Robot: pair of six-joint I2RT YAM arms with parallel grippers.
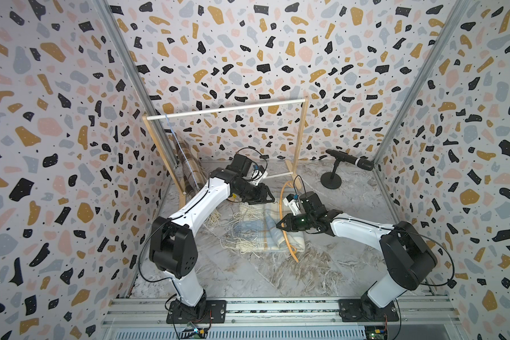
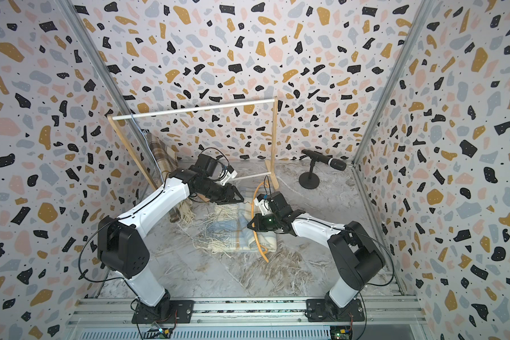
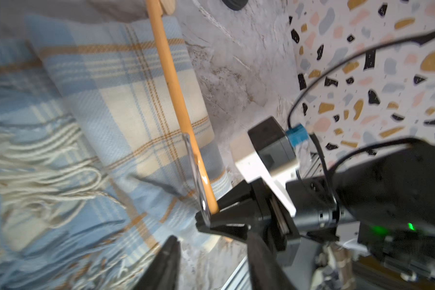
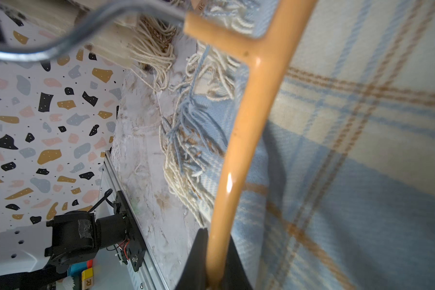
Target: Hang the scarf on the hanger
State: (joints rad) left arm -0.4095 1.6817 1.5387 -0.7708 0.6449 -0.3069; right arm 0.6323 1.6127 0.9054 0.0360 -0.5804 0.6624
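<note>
- Shows the blue plaid scarf (image 1: 256, 232) folded on the marbled bench (image 1: 248, 282), under the orange hanger (image 1: 290, 250).
- Pinches the hanger's curved arm in the right hand (image 1: 278, 226), pressed together on it.
- Holds the left hand (image 1: 269, 199) spread and empty, above the scarf's far fringed edge.

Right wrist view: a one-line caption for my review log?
Right claw clamps the orange hanger over the blue plaid scarf.

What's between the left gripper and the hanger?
Only a strip of the folded blue plaid scarf under the gap: the left gripper hangs open beside the hanger, which the right gripper holds. Clear in both top views.
</note>
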